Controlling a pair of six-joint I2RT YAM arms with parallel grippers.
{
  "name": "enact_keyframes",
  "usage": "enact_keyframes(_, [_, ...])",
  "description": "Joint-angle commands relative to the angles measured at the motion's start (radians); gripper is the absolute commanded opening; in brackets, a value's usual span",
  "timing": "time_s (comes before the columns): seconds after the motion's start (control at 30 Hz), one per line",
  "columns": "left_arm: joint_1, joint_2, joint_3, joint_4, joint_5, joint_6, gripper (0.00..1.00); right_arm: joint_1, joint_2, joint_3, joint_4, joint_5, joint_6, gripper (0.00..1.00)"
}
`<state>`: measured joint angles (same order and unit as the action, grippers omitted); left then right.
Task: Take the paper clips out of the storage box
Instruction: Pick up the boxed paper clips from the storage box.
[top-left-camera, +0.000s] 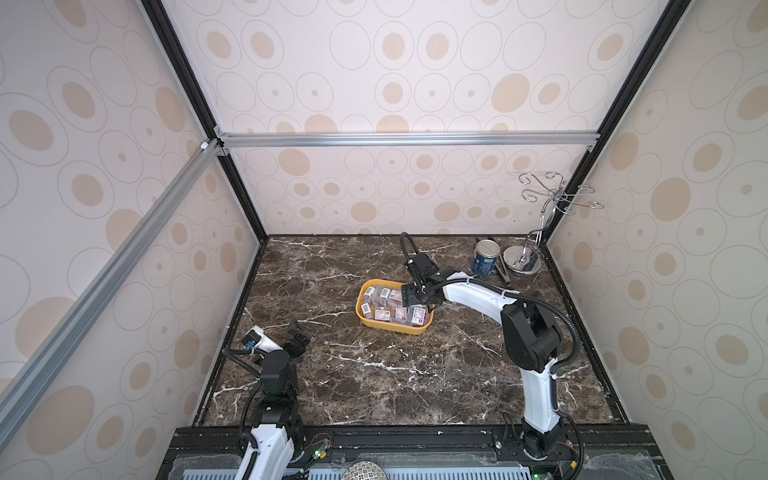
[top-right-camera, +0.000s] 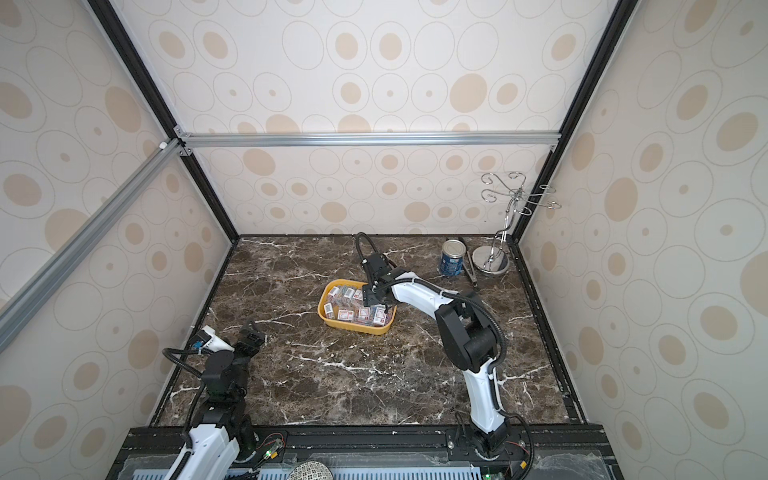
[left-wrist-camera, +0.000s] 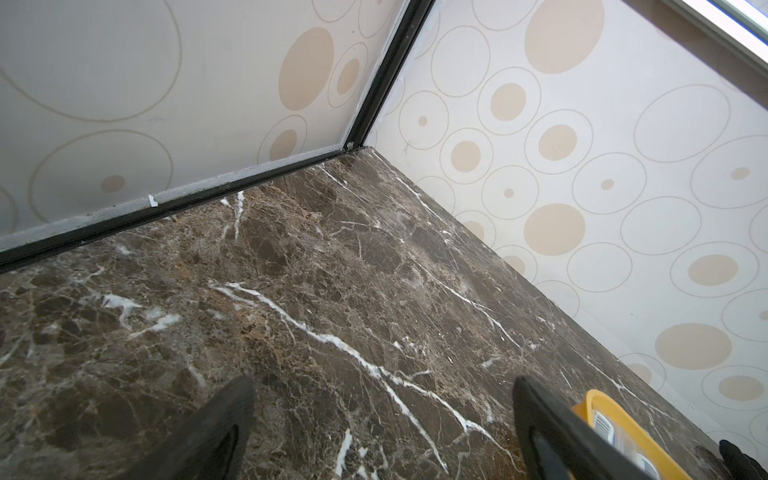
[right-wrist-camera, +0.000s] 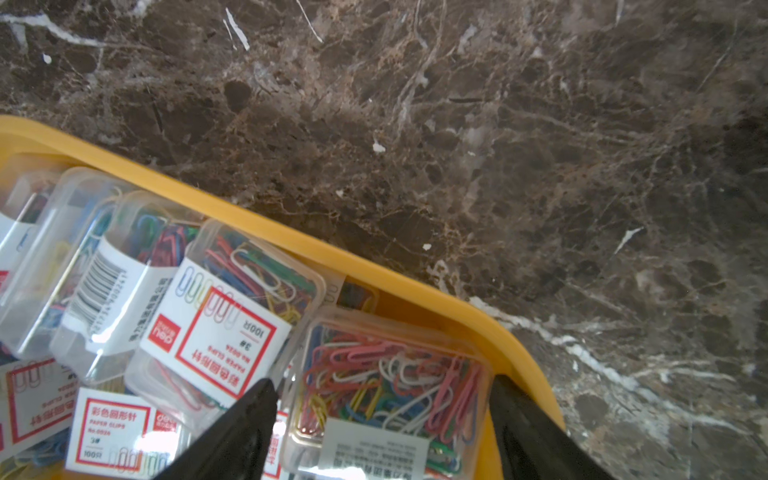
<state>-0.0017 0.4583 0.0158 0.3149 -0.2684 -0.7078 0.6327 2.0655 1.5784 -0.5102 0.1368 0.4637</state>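
Observation:
The storage box (top-left-camera: 390, 330) is a shallow yellow tray in the middle of the dark marble table, also seen in a top view (top-right-camera: 353, 330). It holds several clear boxes of paper clips (top-left-camera: 384, 305) with white-and-red labels. My right gripper (right-wrist-camera: 382, 395) reaches down into the tray's right corner and is open. Its fingers stand on either side of one clear box of coloured clips (right-wrist-camera: 390, 374), close to its sides, one finger against the yellow rim (right-wrist-camera: 291, 237). My left gripper (left-wrist-camera: 382, 399) hovers open over bare marble at the front left (top-left-camera: 300, 332), with nothing between its fingers.
A blue-labelled tin can (top-left-camera: 485, 258), metal tongs (top-left-camera: 500, 270) and a chrome hook stand (top-left-camera: 525, 259) sit at the back right corner. Patterned walls enclose the table on three sides. The tray's end (left-wrist-camera: 598, 399) shows beside my left gripper's finger.

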Motion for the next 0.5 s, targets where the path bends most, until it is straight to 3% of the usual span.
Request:
enact_keyframes(0.0, [-0.002,-0.014,-0.004,-0.013,-0.021,-0.022,0.96,-0.009,0.094,-0.021,-0.064,-0.034,-0.017,0.87])
enact_keyframes(0.1, [-0.001,-0.014,-0.004,-0.009,-0.021,-0.022,0.96,-0.009,0.101,-0.013,-0.080,-0.052,-0.017,0.95])
enact_keyframes(0.27, [-0.001,-0.014,-0.005,-0.013,-0.023,-0.023,0.96,-0.010,0.096,-0.024,-0.075,-0.081,-0.013,0.94])
enact_keyframes(0.4, [-0.001,-0.019,-0.005,-0.014,-0.023,-0.023,0.96,-0.009,0.090,-0.025,-0.086,-0.055,-0.011,0.76])
enact_keyframes(0.47, [-0.002,-0.023,-0.007,-0.017,-0.025,-0.024,0.96,-0.009,0.073,-0.040,-0.075,-0.095,-0.019,0.72])
